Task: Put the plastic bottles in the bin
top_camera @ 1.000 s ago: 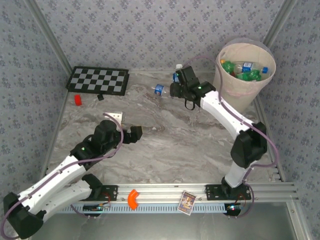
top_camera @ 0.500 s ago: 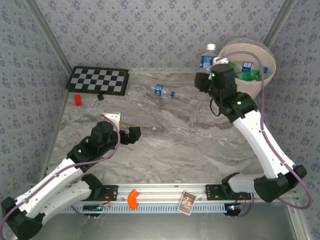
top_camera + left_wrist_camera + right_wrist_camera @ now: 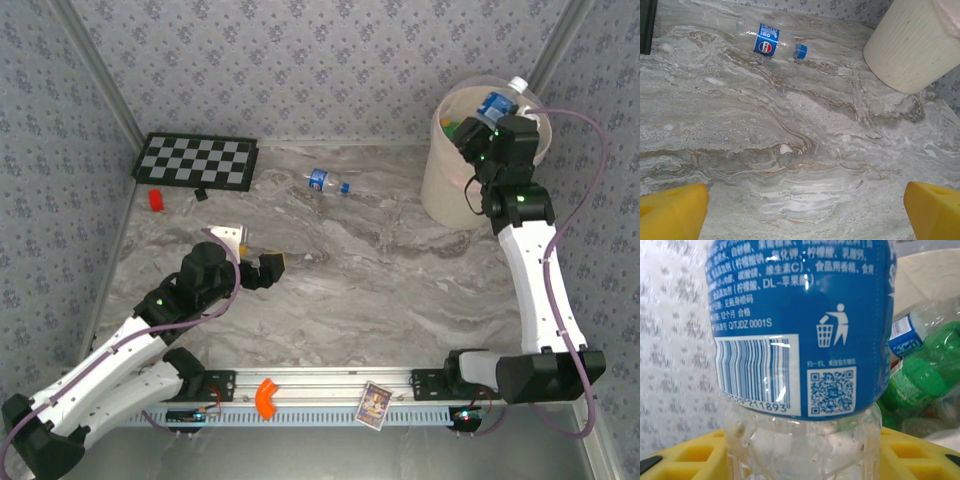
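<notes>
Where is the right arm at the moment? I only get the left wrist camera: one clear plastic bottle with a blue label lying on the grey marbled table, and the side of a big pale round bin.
Observer: The right gripper is raised over the rim of the big pale round bin, gripping another clear plastic bottle with a blue label.
Operator: What's inside the bin?
Observer: Green plastic bottles and one more blue-labelled clear bottle, seen past the held one.
Operator: Anything else on the table?
Observer: A black-and-white chequered board at the far left, with a small red block near its corner.
</notes>
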Robot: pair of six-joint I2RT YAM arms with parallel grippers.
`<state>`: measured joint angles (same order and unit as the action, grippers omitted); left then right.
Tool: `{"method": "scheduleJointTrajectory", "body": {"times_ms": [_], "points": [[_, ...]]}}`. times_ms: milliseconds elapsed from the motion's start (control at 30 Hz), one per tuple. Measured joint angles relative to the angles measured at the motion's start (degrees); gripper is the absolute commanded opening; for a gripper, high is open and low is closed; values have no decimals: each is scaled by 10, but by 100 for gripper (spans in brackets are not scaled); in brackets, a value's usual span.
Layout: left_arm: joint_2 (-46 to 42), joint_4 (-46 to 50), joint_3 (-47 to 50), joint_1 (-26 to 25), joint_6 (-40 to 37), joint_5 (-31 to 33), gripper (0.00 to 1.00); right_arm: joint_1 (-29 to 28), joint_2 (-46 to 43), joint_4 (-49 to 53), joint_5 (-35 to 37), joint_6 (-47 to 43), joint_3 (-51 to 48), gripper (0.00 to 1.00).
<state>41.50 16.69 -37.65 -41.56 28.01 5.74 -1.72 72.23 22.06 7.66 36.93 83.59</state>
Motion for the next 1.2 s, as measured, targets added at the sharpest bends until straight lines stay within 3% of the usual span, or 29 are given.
{"method": "scheduleJointTrajectory", "body": {"times_ms": [567, 1033, 1133, 1167, 1200], "points": [[-19, 2, 0, 0, 1, -2, 100, 87, 156, -136, -22, 207, 19, 54], [-25, 6, 0, 0, 1, 2, 100, 91, 259, -154, -38, 342, 118, 55], [-36, 15, 0, 0, 1, 7, 100, 91, 278, -141, -39, 352, 140, 58], [-38, 17, 0, 0, 1, 9, 100, 91, 282, -137, -41, 355, 146, 62], [-41, 17, 0, 0, 0, 12, 100, 91, 285, -134, -41, 359, 149, 73]]}}
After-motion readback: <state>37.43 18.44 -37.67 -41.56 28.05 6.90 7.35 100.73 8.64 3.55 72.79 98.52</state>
